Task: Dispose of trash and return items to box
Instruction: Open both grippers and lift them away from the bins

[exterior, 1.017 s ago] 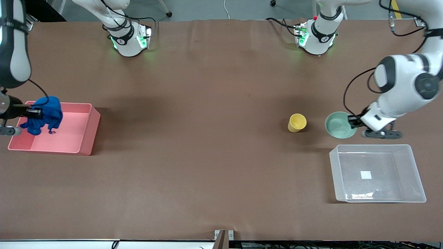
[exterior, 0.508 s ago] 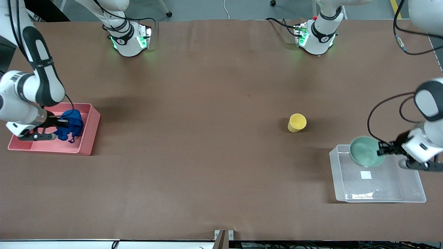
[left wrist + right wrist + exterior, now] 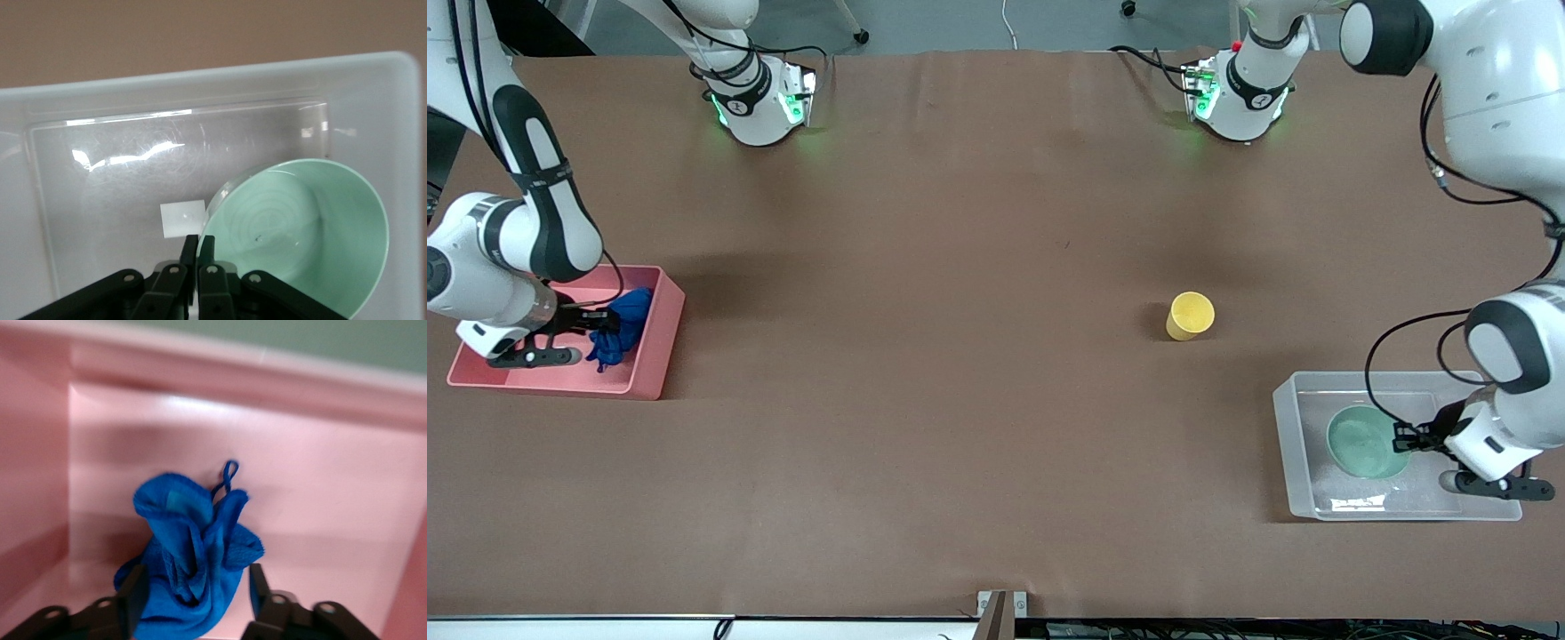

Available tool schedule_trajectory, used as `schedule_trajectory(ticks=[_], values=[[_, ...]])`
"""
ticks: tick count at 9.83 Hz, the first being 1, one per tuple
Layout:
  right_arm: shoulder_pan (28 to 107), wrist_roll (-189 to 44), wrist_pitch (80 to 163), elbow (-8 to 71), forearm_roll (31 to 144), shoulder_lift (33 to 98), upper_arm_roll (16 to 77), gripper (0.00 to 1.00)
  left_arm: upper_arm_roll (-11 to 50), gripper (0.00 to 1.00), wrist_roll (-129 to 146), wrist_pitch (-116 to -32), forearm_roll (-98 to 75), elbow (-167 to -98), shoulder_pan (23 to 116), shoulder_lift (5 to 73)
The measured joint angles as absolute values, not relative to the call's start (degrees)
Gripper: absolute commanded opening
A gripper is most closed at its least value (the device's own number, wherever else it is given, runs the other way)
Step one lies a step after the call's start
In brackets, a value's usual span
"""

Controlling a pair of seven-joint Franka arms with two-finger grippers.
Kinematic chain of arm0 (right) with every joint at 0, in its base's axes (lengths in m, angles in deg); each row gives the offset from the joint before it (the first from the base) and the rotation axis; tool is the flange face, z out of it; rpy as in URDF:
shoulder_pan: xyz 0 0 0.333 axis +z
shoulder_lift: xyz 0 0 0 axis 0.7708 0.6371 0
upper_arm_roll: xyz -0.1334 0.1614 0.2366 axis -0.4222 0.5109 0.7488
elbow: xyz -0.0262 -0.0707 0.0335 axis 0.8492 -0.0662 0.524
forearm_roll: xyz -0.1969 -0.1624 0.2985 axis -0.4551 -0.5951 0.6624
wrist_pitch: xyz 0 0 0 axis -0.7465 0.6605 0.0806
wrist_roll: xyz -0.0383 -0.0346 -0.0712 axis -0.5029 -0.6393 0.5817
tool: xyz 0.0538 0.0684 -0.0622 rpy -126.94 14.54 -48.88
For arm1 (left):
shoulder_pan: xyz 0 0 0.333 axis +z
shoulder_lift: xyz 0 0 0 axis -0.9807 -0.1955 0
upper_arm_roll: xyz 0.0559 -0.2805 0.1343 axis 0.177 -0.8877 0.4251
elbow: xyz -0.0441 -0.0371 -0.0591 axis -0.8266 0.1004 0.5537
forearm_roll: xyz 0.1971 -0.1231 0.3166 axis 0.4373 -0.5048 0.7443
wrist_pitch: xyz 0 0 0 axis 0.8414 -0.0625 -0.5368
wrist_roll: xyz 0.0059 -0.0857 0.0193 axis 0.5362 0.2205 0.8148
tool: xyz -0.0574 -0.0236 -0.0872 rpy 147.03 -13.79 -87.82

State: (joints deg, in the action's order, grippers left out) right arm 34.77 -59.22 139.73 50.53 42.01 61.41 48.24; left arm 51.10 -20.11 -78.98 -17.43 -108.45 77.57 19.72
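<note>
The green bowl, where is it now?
The green bowl is inside the clear bin at the left arm's end, its rim pinched by the left tool.

Blue cloth wad (image 3: 193, 570) sits between the right gripper's (image 3: 197, 593) spread fingers (image 3: 135, 592) inside the pink bin (image 3: 320, 493).

Brown table (image 3: 960, 427): cup (image 3: 1190, 316), two bins (image 3: 1294, 444) (image 3: 660, 342).

Robotics lab: two white arm bases (image 3: 760, 102) lit green, bolted on brown-covered desk (image 3: 960, 427), loose black cables (image 3: 1405, 347), grey floor at edge
</note>
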Motion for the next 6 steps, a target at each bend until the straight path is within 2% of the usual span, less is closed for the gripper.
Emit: schedule_trajectory(ticks=[2,3,5,6], values=[[37.7,-62.9,124.2,41.8,42.4,55.2,49.3,1.00,51.2,0.13,-20.1,-79.8,-17.6,-108.5,77.8,17.4],[40.5,-66.9,116.2,36.1,42.6,52.7,49.6,1.00,51.2,0.29,-20.0,-80.4,-17.6,-108.6,78.1,17.1],[47.6,-77.8,104.8,26.8,43.4,49.8,50.0,1.00,51.3,0.83,-20.0,-80.6,-17.7,-108.8,78.3,17.1],[50.7,-83.3,103.1,24.6,44.9,48.6,50.2,1.00,51.3,0.95,-20.0,-80.9,-17.7,-108.7,78.3,17.4]])
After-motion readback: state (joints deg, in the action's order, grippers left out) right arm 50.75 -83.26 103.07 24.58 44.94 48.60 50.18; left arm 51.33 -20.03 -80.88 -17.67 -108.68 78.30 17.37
